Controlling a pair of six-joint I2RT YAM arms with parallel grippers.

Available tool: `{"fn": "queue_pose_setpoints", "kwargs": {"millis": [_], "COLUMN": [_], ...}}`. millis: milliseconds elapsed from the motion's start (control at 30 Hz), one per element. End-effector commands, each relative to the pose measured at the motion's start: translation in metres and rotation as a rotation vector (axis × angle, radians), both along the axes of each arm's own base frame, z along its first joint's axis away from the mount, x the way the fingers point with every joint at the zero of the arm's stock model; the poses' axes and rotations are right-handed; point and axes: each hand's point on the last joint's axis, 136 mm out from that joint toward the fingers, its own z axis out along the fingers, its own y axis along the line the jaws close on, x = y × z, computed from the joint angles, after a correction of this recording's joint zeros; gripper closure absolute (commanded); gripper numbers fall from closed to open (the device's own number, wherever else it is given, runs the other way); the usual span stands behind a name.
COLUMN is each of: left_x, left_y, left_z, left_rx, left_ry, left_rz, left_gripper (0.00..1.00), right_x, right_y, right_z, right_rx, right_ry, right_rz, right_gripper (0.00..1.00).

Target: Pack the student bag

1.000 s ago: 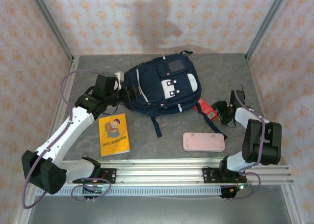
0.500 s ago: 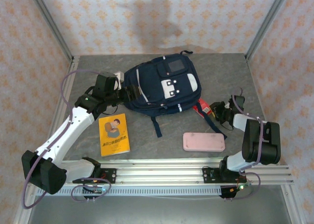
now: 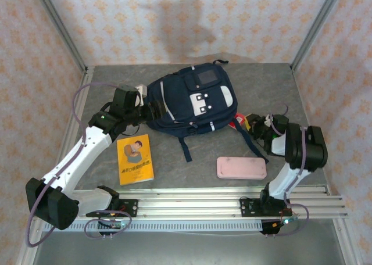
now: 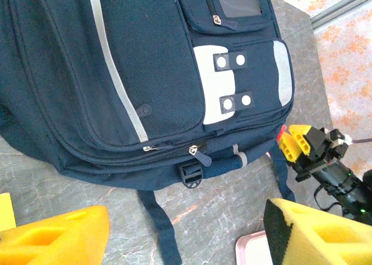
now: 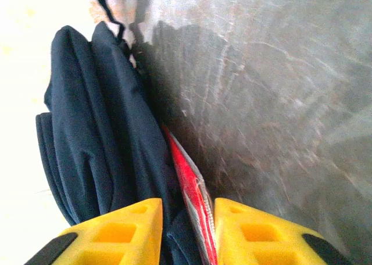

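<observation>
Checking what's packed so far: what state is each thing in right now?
student bag: front up, visible zips shut
yellow book: closed, lying flat
pink case: closed, lying flat
red packet: on edge beside bag, not yet gripped
left tool: open
right tool: part open around red packet

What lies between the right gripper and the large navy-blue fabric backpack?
A thin red packet, right beside the navy-blue fabric backpack; the top view shows it.

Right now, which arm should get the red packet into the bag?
Right. Its gripper straddles the red packet against the student bag; the left gripper hangs open across the bag from it.
</observation>
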Motion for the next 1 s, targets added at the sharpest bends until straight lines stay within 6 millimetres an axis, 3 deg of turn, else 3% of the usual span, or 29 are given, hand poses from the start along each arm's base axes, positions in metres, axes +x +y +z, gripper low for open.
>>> {"fn": "queue_pose_setpoints", "kwargs": {"millis": [0,133,233,333,433,533,967], "left_x": [-0.003,-0.002,-0.002,-0.001,0.0,0.001,-0.001], "left_y": [-0.005,-0.006,-0.006,-0.005,-0.005,-0.007,-0.008], "left_z": [-0.008,-0.012,-0.014,-0.015,-0.015,-0.016,-0.017], "left_rx": [0.002,0.007,0.01,0.019,0.022,0.016,0.015], "left_ry": [0.028,0.04,0.045,0.048,0.047,0.054,0.059], "left_rz": [-0.023,-0.028,-0.027,-0.022,-0.021,-0.025,-0.035], "left_gripper": [0.29,0.29,0.29,0.29,0.29,0.29,0.29], "right_x": [0.019,0.026,0.024,0.004,-0.011,-0.017,0.012], "right_y": [0.012,0.02,0.019,0.006,-0.009,-0.026,-0.006], "right_z": [0.046,0.033,0.01,-0.022,-0.028,-0.034,-0.038], "right_rx": [0.128,0.104,0.005,-0.236,-0.477,-0.574,-0.407], "right_ry": [-0.216,-0.196,-0.098,0.106,0.226,0.334,0.245], "right_rz": [0.062,0.091,0.094,0.096,0.117,0.118,0.225], "right_gripper": [0.69,0.69,0.68,0.63,0.63,0.63,0.67]}}
